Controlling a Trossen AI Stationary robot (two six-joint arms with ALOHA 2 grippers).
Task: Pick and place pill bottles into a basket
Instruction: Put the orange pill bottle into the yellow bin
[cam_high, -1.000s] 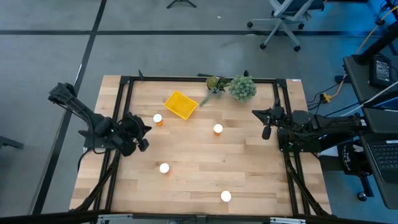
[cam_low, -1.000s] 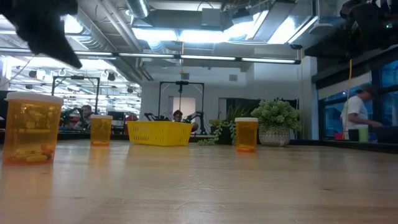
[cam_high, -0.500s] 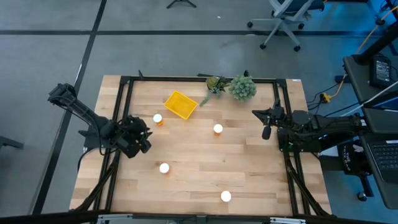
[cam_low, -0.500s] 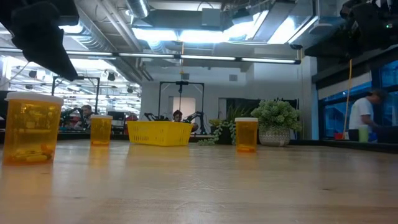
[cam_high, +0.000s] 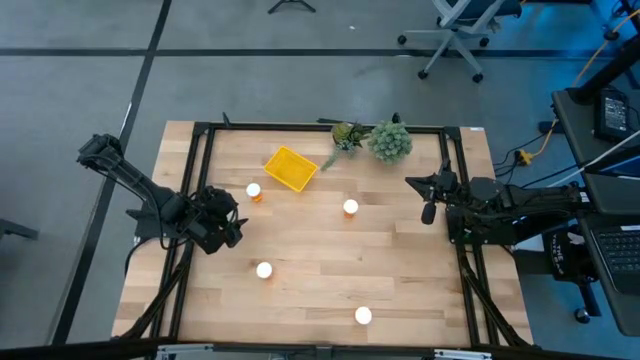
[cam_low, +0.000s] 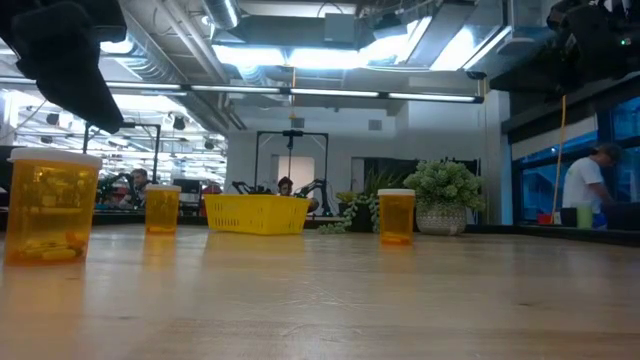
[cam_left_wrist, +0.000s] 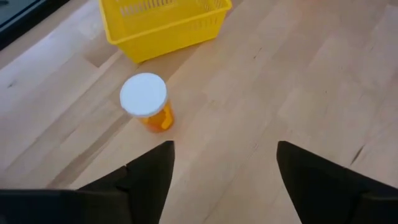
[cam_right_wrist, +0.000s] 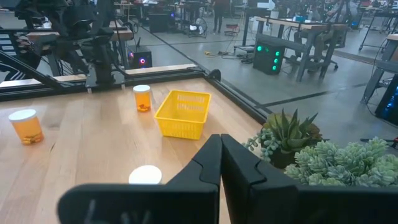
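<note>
Basket (cam_high: 290, 168) on the surface (cam_high: 320, 270) at about eleven o'clock from centre, yellow, with nothing visible inside from above or through the left wrist camera. Four pill bottles, all standing outside it. Nearest bottle (cam_high: 254, 192) just beside the basket, toward seven o'clock from it; second bottle (cam_high: 350, 208) close to centre, leaning to one o'clock; third bottle (cam_high: 264, 269) out at about seven o'clock; fourth bottle (cam_high: 363, 316) near the front edge at roughly five o'clock. Plants (cam_high: 378, 138) at twelve o'clock, no part of the job.

Left pincer (cam_high: 228, 218) at nine o'clock over the surface, fingers spread wide and carrying nothing, facing the nearest bottle, which sits ahead of the fingertips and apart from them. Right pincer (cam_high: 430, 198) parked at three o'clock, fingers pressed together, holding nothing.

By this showing, nothing placed yet: all four bottles left to lift and drop in. Likely first step in hand: closing in on the nearest bottle by the basket.
</note>
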